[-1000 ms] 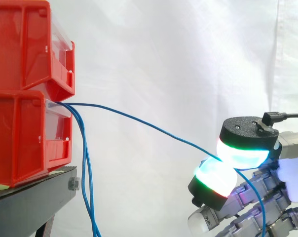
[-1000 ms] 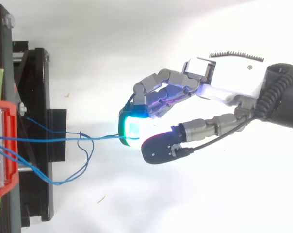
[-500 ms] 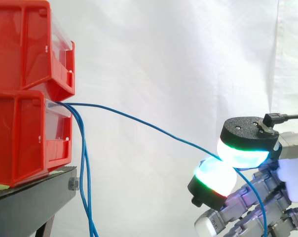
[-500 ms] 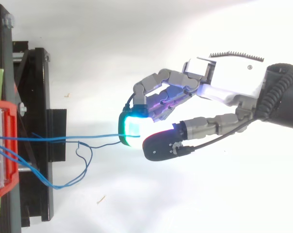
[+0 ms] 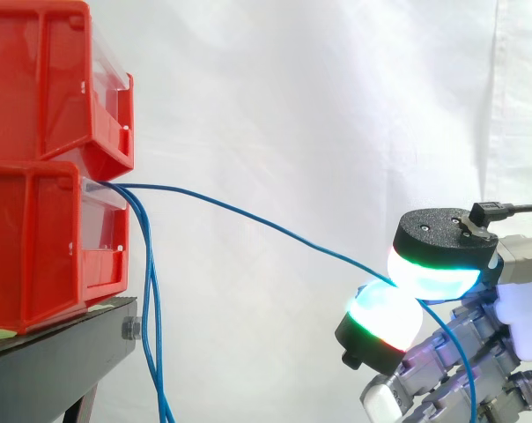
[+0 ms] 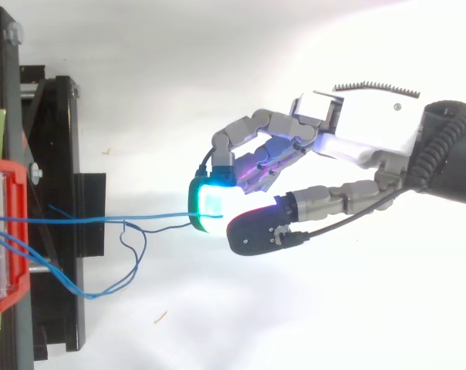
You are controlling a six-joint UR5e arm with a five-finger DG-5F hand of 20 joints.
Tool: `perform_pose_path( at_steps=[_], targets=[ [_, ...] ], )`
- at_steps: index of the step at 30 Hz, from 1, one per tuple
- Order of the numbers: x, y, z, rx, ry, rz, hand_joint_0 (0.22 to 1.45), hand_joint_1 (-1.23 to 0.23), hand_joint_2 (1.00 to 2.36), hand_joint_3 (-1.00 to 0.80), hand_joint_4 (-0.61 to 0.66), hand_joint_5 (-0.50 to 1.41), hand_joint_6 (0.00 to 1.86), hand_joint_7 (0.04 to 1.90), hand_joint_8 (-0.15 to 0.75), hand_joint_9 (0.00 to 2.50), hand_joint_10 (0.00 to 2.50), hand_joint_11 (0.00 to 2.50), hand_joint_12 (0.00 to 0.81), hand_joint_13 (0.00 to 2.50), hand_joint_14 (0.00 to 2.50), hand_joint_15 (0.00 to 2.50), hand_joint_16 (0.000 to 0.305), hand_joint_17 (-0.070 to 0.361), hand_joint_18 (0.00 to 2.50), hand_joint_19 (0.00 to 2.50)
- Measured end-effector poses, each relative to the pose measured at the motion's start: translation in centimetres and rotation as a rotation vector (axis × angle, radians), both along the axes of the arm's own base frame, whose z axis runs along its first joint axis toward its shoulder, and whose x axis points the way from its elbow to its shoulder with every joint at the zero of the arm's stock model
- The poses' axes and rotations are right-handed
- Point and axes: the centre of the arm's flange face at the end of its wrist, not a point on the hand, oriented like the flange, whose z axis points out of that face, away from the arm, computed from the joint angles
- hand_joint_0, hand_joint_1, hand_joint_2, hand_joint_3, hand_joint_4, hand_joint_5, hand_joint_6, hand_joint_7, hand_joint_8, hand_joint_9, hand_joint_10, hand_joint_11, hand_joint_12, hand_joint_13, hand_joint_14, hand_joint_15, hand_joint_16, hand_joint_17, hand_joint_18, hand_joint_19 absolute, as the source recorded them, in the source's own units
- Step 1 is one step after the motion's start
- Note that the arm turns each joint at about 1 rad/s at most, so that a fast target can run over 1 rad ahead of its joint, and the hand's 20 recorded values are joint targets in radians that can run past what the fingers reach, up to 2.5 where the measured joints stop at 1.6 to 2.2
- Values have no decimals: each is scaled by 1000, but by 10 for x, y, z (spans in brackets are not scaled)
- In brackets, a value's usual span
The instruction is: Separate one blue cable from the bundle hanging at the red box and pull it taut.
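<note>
At the left edge two red bins are stacked on a black stand (image 5: 59, 352), the upper red bin (image 5: 46, 79) resting on the lower red bin (image 5: 37, 247). The blue cables emerge at the front lip of the lower one. From that lip the bundle (image 5: 151, 335) drops almost straight down beside the edge of the stand, loose and under no load; from above its slack shows as loops (image 6: 113, 287) curling out in front of the stand. One blue cable (image 5: 266, 226) has been drawn apart from the rest and runs rightward across the white curtain (image 5: 319, 106), sloping gently downward with a slight bow, so I judge it close to taut but not yet fully straight. From above the same cable reads as a nearly straight line from the bin to the fingertips. It ends at the hand (image 6: 364, 131), which reaches in from the right with its palm well clear of the bins. Two glowing pads (image 5: 432, 275) are pressed together on the cable, pinching it between thumb and one finger, while the other fingers (image 6: 248, 131) are curled back out of the way, probably so they do not snag the hanging strands. Past the pinch the cable's free tail (image 5: 467, 370) falls away beneath the fingers.
</note>
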Motion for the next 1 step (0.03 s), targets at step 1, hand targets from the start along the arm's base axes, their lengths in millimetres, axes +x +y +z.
perform_pose_path(
  at_steps=[1],
  targets=[
    [0,0,0,0,0,0,493,-728,1621,-87,-318,-124,927,1326,291,734,9,437,441,841,6,176,68,152,784,389]
  ],
)
